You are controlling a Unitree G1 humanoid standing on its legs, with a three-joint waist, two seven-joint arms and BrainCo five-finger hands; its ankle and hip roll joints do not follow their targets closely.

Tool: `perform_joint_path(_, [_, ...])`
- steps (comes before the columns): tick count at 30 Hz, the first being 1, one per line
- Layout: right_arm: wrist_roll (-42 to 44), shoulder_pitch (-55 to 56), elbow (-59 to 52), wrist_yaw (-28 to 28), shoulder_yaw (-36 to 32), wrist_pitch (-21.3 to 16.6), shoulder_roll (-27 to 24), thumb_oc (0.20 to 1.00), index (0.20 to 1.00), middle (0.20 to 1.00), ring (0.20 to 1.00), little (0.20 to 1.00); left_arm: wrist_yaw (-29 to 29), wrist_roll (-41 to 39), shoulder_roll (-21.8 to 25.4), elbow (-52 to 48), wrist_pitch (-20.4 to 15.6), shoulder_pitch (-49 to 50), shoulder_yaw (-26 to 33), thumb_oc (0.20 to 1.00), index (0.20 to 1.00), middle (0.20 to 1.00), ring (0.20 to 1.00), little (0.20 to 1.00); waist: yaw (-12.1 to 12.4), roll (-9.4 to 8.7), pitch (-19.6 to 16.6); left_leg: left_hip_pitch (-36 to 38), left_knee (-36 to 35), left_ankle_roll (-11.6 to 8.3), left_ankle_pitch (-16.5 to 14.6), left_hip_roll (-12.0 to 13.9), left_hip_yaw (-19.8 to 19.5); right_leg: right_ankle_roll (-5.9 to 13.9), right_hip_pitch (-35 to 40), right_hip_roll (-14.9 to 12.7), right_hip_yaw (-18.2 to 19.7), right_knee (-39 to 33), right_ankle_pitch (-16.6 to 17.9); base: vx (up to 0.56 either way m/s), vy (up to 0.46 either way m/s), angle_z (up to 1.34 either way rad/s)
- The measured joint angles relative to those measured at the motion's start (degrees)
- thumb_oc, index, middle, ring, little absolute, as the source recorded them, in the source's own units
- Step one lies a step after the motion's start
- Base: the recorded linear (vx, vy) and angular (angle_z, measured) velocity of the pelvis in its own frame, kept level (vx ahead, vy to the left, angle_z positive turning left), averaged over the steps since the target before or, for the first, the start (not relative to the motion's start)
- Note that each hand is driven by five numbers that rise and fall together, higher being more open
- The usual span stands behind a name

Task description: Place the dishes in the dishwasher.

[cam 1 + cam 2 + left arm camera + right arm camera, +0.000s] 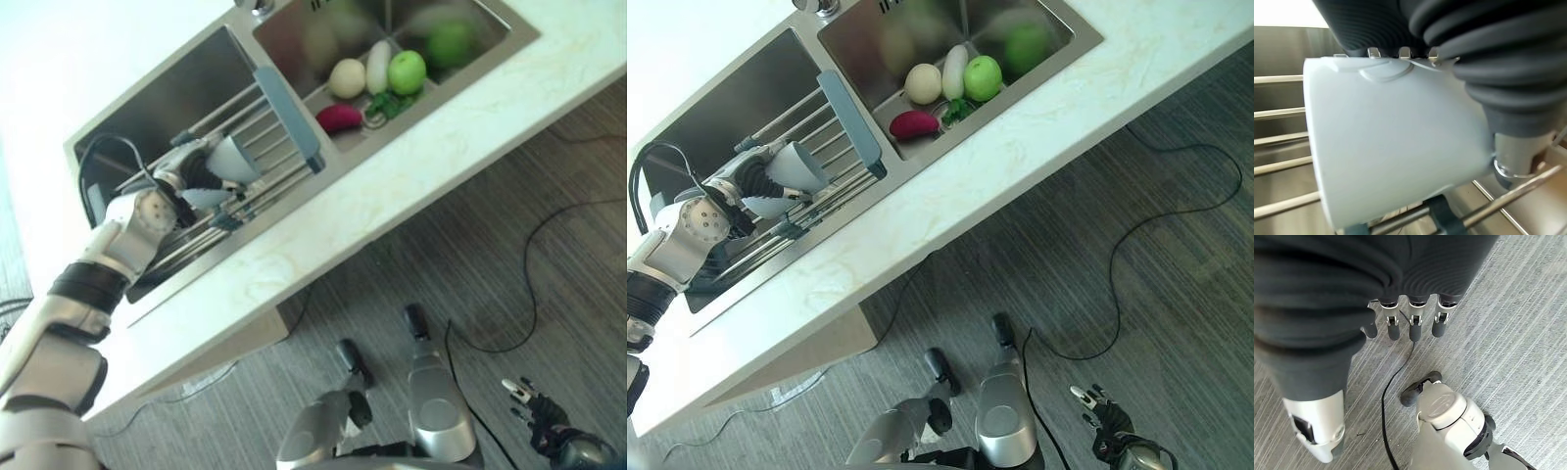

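Observation:
A pale blue-white cup lies on its side in my left hand, just above the metal bars of a roll-up rack that spans the left sink basin. In the left wrist view the cup rests against the palm, with the thumb curled beside it and rack bars right under it. My right hand hangs low by the floor at the lower right, its fingers relaxed and holding nothing.
The right sink basin holds a yellowish round fruit, a white radish, a green apple, a purple vegetable and some greens. A pale marble counter fronts the sink. Grey carpet lies below.

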Motion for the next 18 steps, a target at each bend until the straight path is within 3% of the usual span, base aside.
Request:
perform_joint_path(4, [-0.09, -0.01, 0.13, -0.07, -0.06, -0.09, 0.07, 1.000, 1.000, 1.000, 1.000, 1.000, 2.28, 4.27, 0.65, -5.01, -2.28, 2.81, -0.22, 0.200, 0.200, 0.200, 0.200, 0.200, 1.42, 0.40, -0.29, 0.69, -0.01, 0.00, 0.00, 0.06, -1.37, -0.19, 2.03, -0.12, -1.78, -0.92, 0.20, 0.01, -0.002, 0.22])
perform_joint_path(7, [-0.16, -0.15, 2.20, -0.29, 0.08, -0.05, 0.36, 1.000, 1.000, 1.000, 1.000, 1.000, 10.15, 12.73, 6.77, -9.38, -5.85, 2.76, -0.66, 0.200, 0.200, 0.200, 0.200, 0.200, 3.00, 0.11, -2.58, 1.48, -0.01, 0.00, -0.01, 0.07, -2.39, -0.25, 4.12, -0.18, -3.22, -2.28, 0.29, 0.01, -0.019, 0.24])
perform_joint_path(11, [-0.19, 1.50, 4.67, -1.27, 0.63, 0.05, 1.75, 1.000, 1.000, 1.000, 1.000, 1.000, 19.61, 16.33, 15.68, -13.38, -7.53, 1.69, -0.45, 0.200, 0.200, 0.200, 0.200, 0.200, 5.50, -1.48, -10.30, 3.45, -0.02, -0.01, -0.05, -0.01, -3.89, -0.21, 7.69, -0.34, -5.84, -3.17, -0.50, 0.04, -0.027, 0.28])
perform_joint_path(13, [-0.29, 0.81, 7.08, -1.42, 1.22, 0.71, 2.89, 1.000, 1.000, 1.000, 1.000, 1.000, 21.23, 17.91, 22.98, -18.39, -8.56, 1.91, -0.07, 0.200, 0.200, 0.200, 0.200, 0.200, 6.95, -2.47, -12.06, 5.02, -0.35, -0.49, -0.81, 0.05, -5.09, -0.35, 10.04, -0.32, -7.42, -3.16, -1.11, 0.05, -0.053, 0.40])
perform_joint_path(15, [-0.45, 2.78, 7.52, -1.51, 1.29, 1.49, 3.70, 1.000, 1.000, 1.000, 1.000, 1.000, 22.80, 17.91, 24.59, -19.61, -8.44, 2.45, 2.14, 0.200, 0.200, 0.200, 0.200, 0.200, 9.91, -2.25, -16.39, 5.39, -0.39, -0.32, -1.55, 0.03, -5.32, -0.25, 10.81, -0.37, -7.59, -3.17, -1.83, 0.01, -0.070, 0.16])
perform_joint_path(18, [-0.75, 2.58, 9.46, -1.88, 1.87, 2.02, 5.66, 1.000, 1.000, 1.000, 1.000, 1.000, 22.43, 17.11, 27.22, -19.91, -8.40, 3.58, 5.22, 0.200, 0.200, 0.200, 0.200, 0.200, 12.12, -2.63, -19.77, 5.44, -0.38, -0.21, -1.59, -0.27, -7.35, -0.18, 11.91, -0.63, -9.37, -3.17, -1.97, -0.01, -0.072, 0.27])
